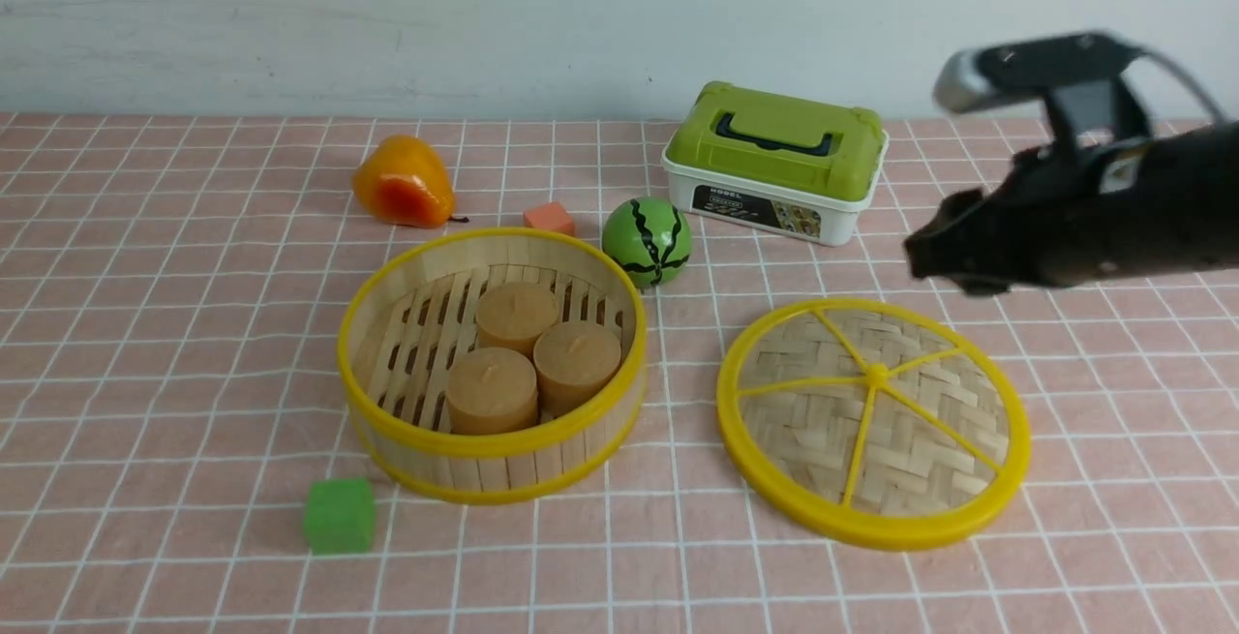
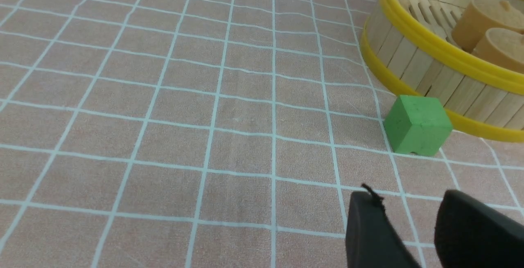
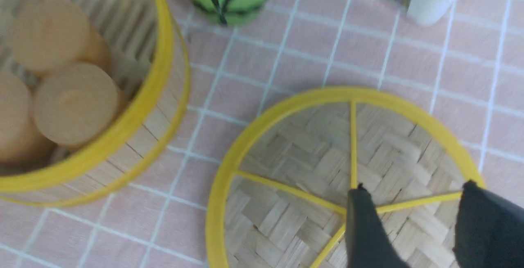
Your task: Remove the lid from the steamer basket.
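The steamer basket [image 1: 484, 445] stands open at the table's middle, with three tan cylinders [image 1: 492, 390] inside. It also shows in the left wrist view [image 2: 413, 55] and in the right wrist view [image 3: 135, 116]. The lid [image 1: 823, 421] lies flat on the tablecloth to the basket's right, apart from it, spokes and knob facing up. My right gripper [image 1: 920, 261] hovers above the lid's far edge. In the right wrist view it [image 3: 414, 186] is open and empty over the lid [image 3: 294, 145]. My left gripper [image 2: 407, 196] is open and empty, low over the cloth near the basket's front left.
A green cube [image 1: 339, 515] sits by the basket's front left, close to my left gripper [image 2: 417, 125]. A watermelon ball [image 1: 647, 241], a small orange block [image 1: 549, 218], an orange pear [image 1: 402, 182] and a white box with a green lid [image 1: 774, 165] stand behind.
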